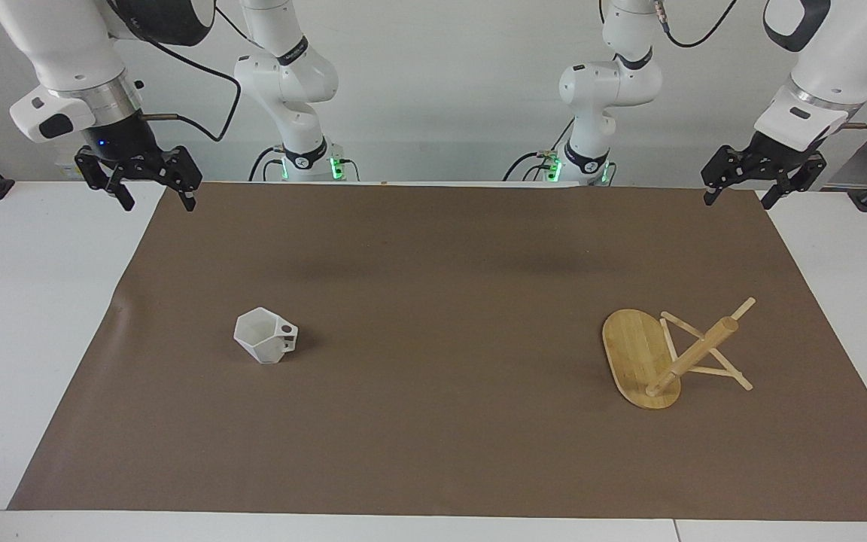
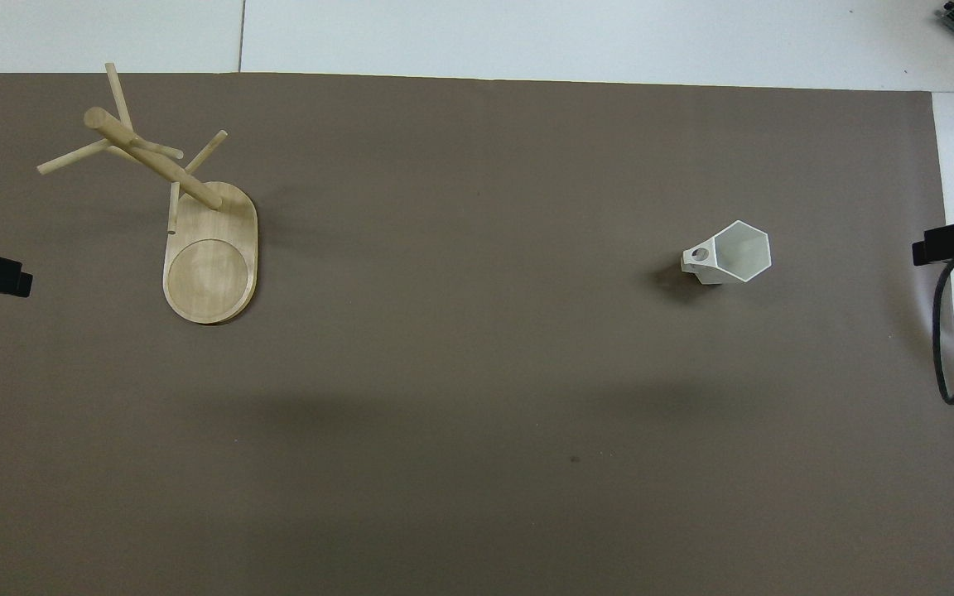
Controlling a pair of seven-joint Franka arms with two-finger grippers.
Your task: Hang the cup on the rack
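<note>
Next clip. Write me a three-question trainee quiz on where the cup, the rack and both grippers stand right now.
1. True or false: the cup already hangs on the rack.
2. The rack stands toward which arm's end of the table?
3. The left gripper and right gripper are: A) gripping the cup, B) open and raised near the robots' edge of the brown mat, C) touching the rack.

Key: 1 false; 2 the left arm's; 3 B.

A white table [image 1: 34,316] is covered by a brown mat [image 1: 433,301]; a plain white wall [image 1: 441,83] is seen, evenly lit, with soft shadows cast
</note>
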